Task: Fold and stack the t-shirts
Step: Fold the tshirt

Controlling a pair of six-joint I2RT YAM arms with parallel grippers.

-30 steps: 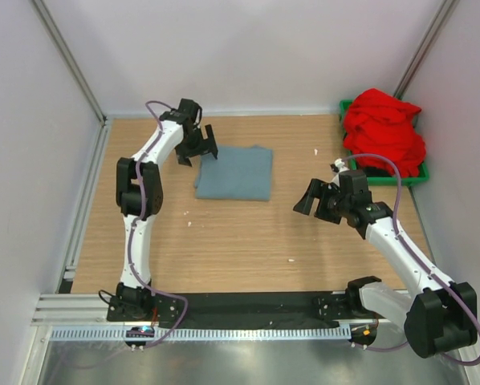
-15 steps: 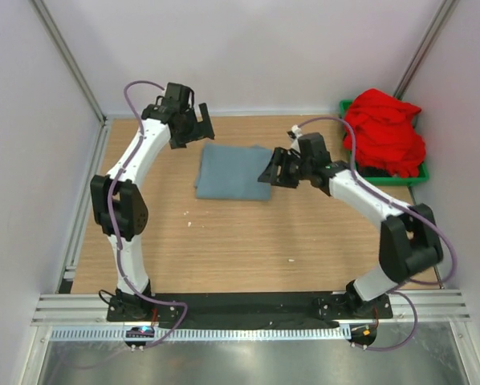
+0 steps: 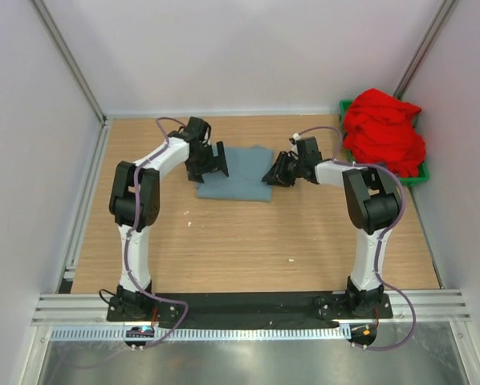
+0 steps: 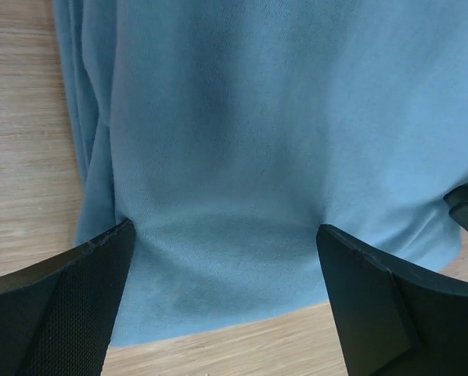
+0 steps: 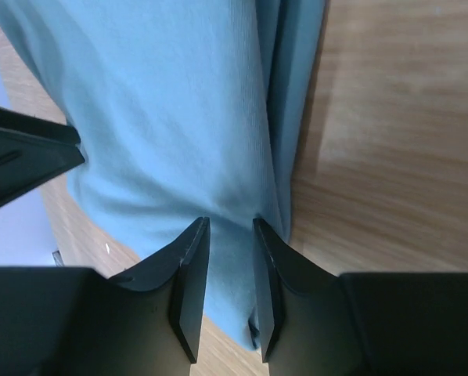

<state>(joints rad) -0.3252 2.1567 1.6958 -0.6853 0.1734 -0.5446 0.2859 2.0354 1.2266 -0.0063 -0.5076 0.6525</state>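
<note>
A grey-blue t-shirt (image 3: 233, 172) lies folded into a rectangle on the wooden table (image 3: 224, 241). My left gripper (image 3: 212, 160) stands open at its left edge, both fingers pressed down on the cloth (image 4: 281, 117) with a wide stretch of it between them (image 4: 225, 227). At the shirt's right edge is my right gripper (image 3: 274, 176). Its jaws (image 5: 230, 223) are narrowed to a small gap filled with cloth (image 5: 163, 102); whether they pinch it I cannot tell. A crumpled red t-shirt (image 3: 384, 132) is heaped in a green bin (image 3: 416, 178) at the back right.
White walls with metal posts close in the table on three sides. A black strip and a metal rail run along the near edge by the arm bases. A few small white specks lie on the wood.
My right arm swung left from mid-table to the shirt's right edge and its jaws narrowed. My left gripper came down from the back onto the shirt's left edge, still open.
</note>
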